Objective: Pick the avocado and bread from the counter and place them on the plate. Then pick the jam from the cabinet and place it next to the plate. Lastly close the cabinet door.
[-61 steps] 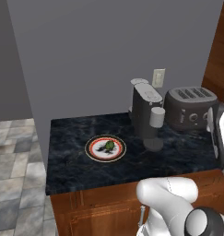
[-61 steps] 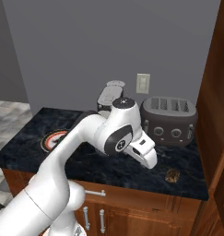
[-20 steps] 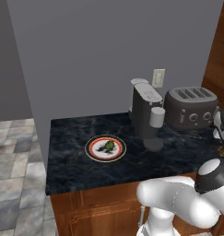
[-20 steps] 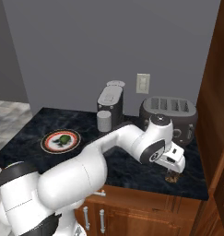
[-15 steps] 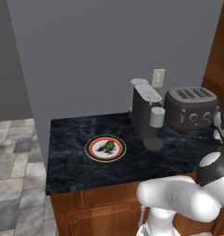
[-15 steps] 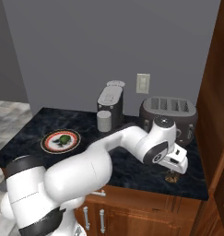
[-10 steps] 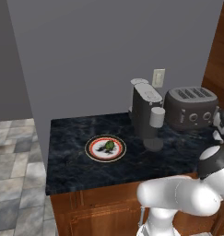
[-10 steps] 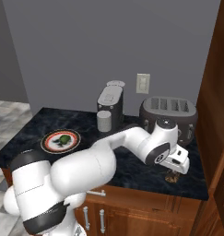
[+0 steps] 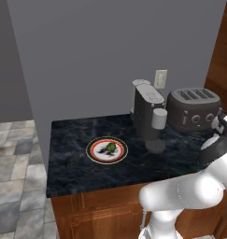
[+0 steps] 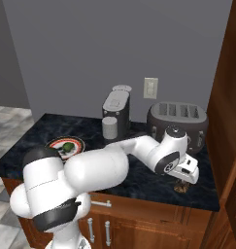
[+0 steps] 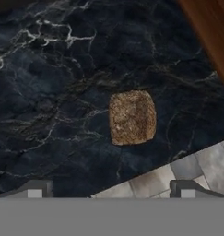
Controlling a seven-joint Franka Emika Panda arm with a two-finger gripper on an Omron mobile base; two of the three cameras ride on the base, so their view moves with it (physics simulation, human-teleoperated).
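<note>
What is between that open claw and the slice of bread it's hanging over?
Nothing visible. In the hand view the bread lies flat on bare counter, near its front edge, with no object around it. The gripper is open, its jaws spread wider than the slice, and apart from it.

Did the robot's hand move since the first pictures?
Yes. In the right base view the gripper has swung right and down, away from the coffee machine, to hang open over the bread in front of the toaster.
</note>
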